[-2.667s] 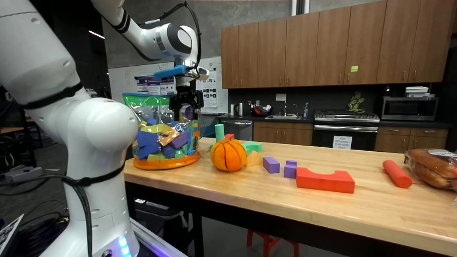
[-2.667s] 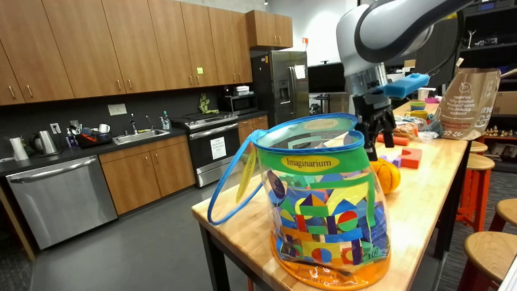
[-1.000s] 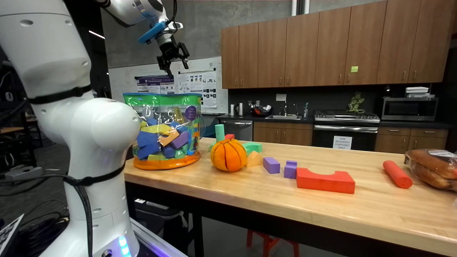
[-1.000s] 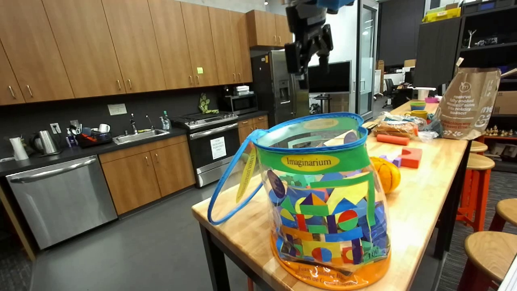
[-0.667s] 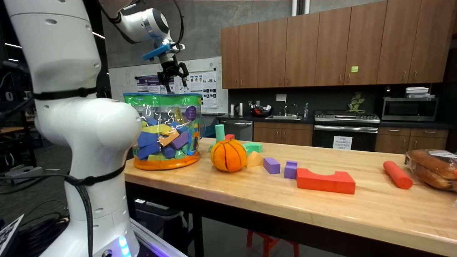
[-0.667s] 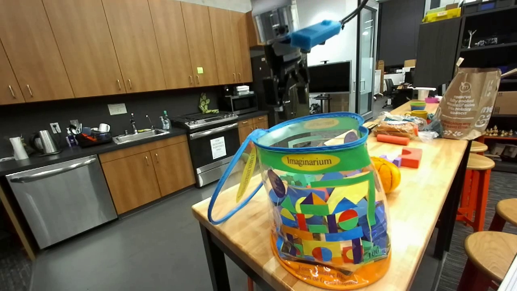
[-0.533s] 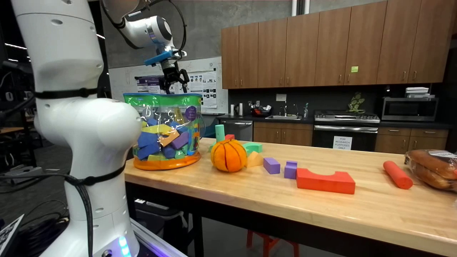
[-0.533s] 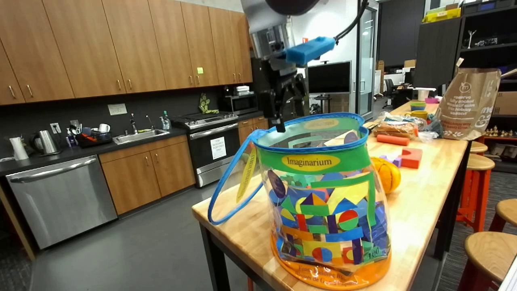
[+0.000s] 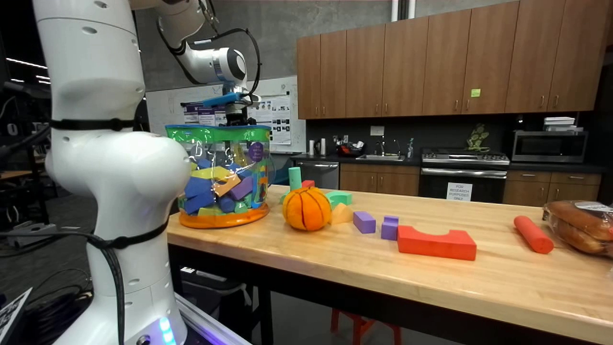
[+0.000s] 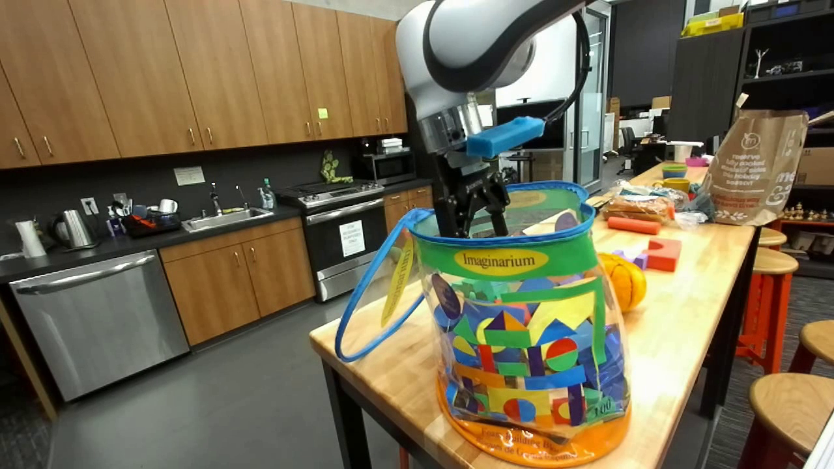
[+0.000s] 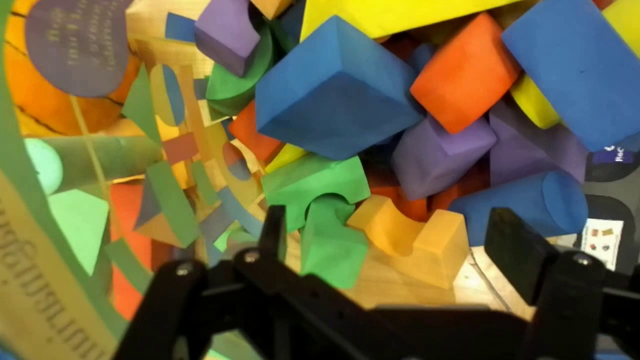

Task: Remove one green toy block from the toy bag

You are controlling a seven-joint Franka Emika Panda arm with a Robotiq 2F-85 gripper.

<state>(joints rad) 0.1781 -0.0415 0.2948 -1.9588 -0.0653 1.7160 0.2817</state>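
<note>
Inside the top of the clear plastic toy bag with the green band (image 10: 567, 257), the black two-fingered gripper (image 10: 479, 228) is wide apart and empty, likely so a block can fit. Lower in the bag lies a bright green, foam-looking block (image 11: 320, 177) with a round bite. Outside the bag sits an orange pumpkin toy (image 9: 306, 208).

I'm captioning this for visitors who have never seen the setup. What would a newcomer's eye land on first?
Probably the clear toy bag, standing at the near end of the wooden table in an exterior view, with the open black gripper inside its mouth. Next, perhaps the orange pumpkin toy, on the table beside the bag. In the wrist view, a large blue block dominates the upper middle.
</note>
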